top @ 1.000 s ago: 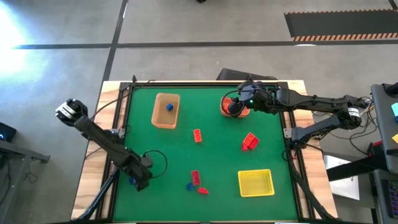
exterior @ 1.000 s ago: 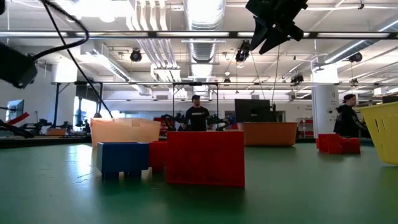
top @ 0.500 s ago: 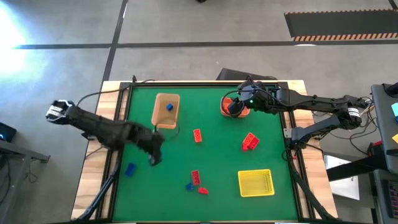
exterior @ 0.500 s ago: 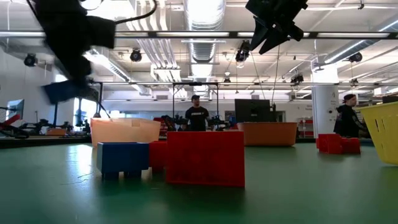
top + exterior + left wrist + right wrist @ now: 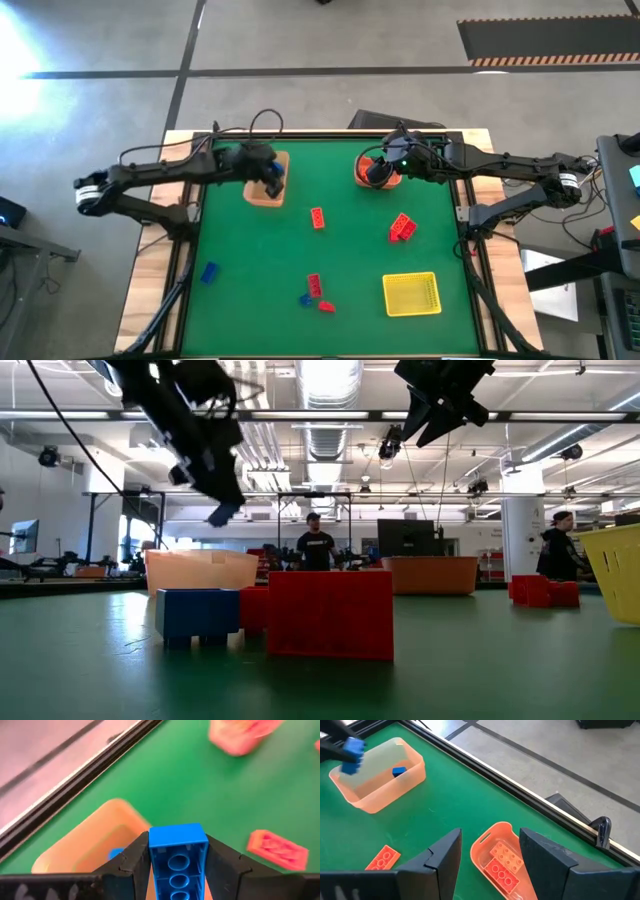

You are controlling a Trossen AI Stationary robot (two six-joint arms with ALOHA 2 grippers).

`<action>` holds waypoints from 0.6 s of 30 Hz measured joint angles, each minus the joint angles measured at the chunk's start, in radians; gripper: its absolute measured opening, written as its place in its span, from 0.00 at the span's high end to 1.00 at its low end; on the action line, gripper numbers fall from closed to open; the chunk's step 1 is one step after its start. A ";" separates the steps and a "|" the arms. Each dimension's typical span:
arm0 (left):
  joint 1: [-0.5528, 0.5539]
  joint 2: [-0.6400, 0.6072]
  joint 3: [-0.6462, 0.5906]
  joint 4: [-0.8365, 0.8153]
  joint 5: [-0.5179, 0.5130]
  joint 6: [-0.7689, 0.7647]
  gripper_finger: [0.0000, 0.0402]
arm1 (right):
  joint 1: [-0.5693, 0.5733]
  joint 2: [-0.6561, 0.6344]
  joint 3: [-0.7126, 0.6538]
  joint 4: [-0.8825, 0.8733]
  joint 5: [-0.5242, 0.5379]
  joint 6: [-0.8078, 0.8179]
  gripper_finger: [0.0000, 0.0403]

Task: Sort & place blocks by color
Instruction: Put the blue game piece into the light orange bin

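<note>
Overhead, a green desk [image 5: 340, 250] carries a tan bin [image 5: 262, 190], an orange bin [image 5: 504, 862] and a yellow bin [image 5: 411, 294]; loose red, orange and blue blocks lie between them; the left pincer [image 5: 178, 862] hangs over the tan bin, pinching a blue block [image 5: 178, 857]; one blue block [image 5: 399, 771] already lies inside; the right pincer [image 5: 490, 855], spread and empty, waits above the orange bin; releasing well probably means centring over the bin, clear of its walls, before spreading.
</note>
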 joint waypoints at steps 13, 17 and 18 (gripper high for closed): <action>0.075 0.163 -0.006 -0.052 0.004 -0.205 0.64 | 0.000 0.000 0.000 -0.005 -0.001 0.025 0.53; 0.075 0.179 -0.005 -0.092 0.005 -0.268 0.57 | 0.000 0.000 0.000 -0.008 -0.002 0.027 0.53; 0.075 0.180 -0.005 -0.100 0.006 -0.276 0.55 | 0.000 0.000 0.000 -0.008 -0.003 0.027 0.53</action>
